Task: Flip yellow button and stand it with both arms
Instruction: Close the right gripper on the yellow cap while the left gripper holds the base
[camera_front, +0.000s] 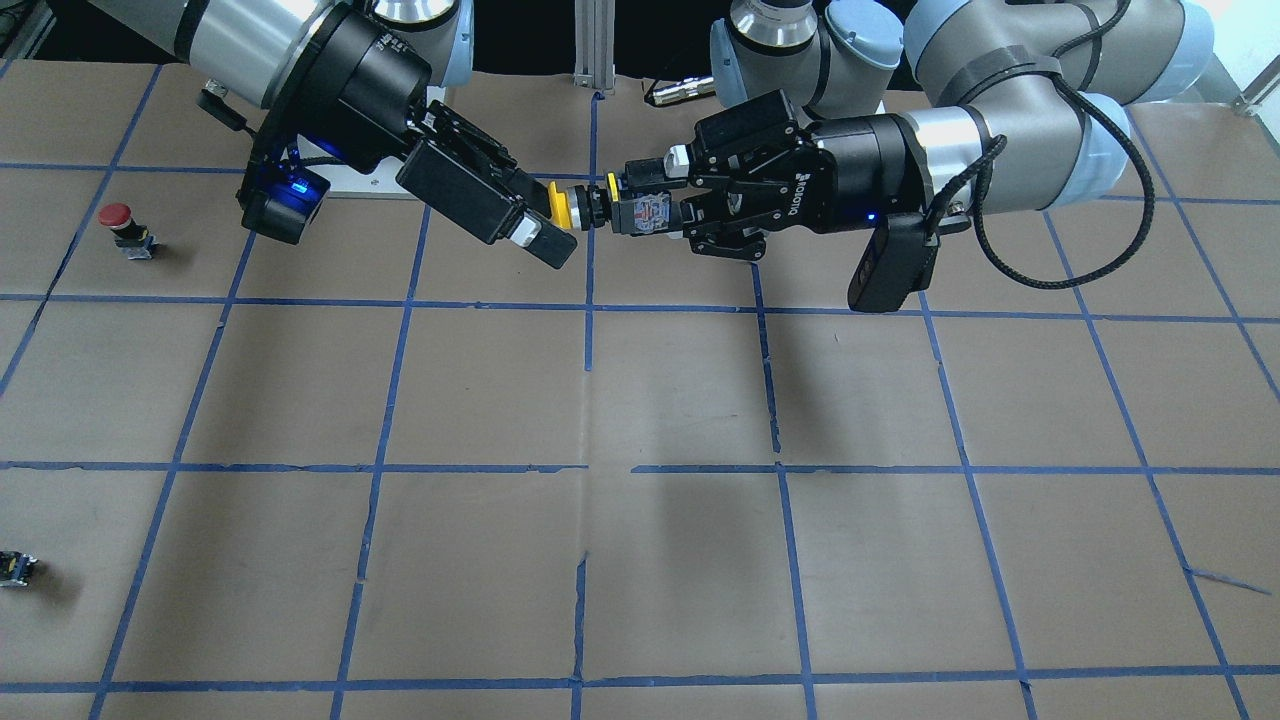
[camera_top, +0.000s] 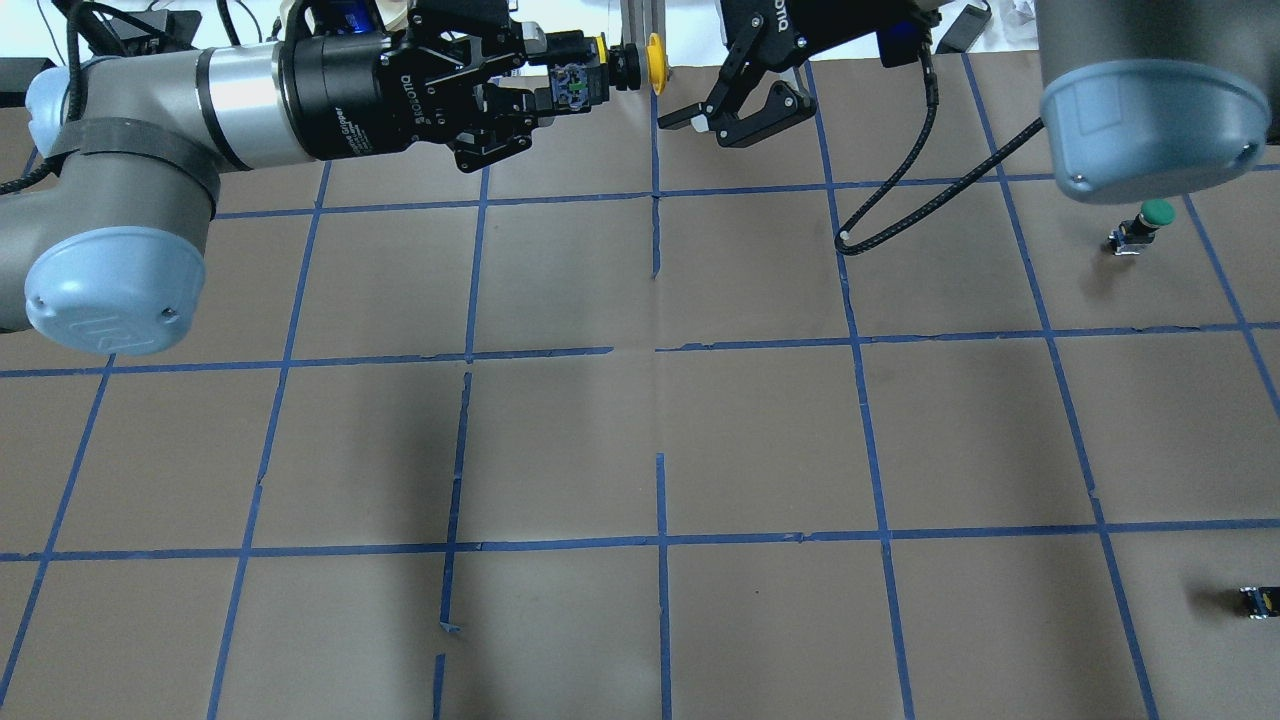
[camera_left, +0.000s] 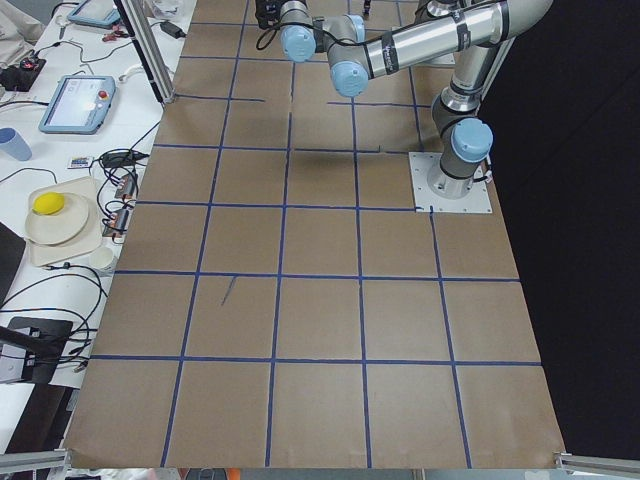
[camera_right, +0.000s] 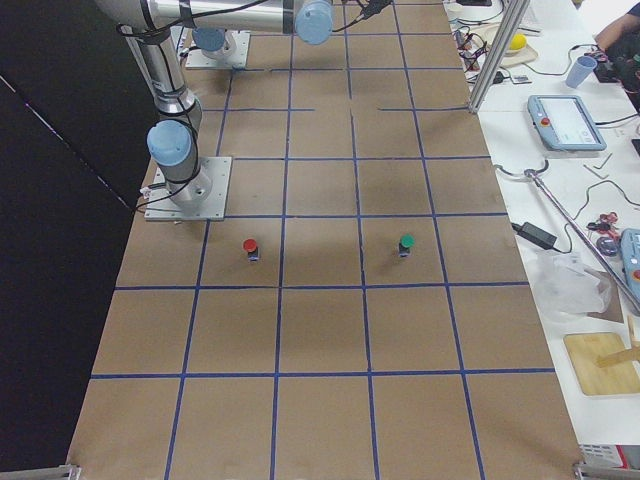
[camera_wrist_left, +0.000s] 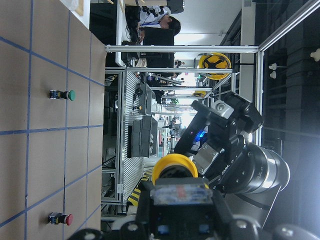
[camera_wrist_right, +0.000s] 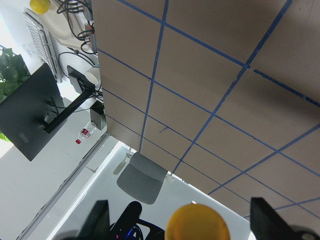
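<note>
The yellow button (camera_front: 600, 208) is held in the air, lying level, its yellow cap (camera_front: 562, 207) pointing at my right gripper. My left gripper (camera_front: 660, 195) is shut on the button's black-and-grey body (camera_top: 578, 85). My right gripper (camera_front: 548, 215) is open, and in the right wrist view the cap (camera_wrist_right: 197, 223) sits between its spread fingers (camera_wrist_right: 97, 220) without touching them. In the overhead view the right gripper (camera_top: 715, 128) stands open just right of the cap (camera_top: 655, 62). The left wrist view shows the cap (camera_wrist_left: 174, 167) with the right gripper (camera_wrist_left: 220, 135) beyond it.
A red-capped button (camera_front: 120, 225) stands on the table on the robot's right side, and a green-capped one (camera_top: 1145, 222) stands further out. Brown paper with a blue tape grid (camera_front: 640, 468) covers the table.
</note>
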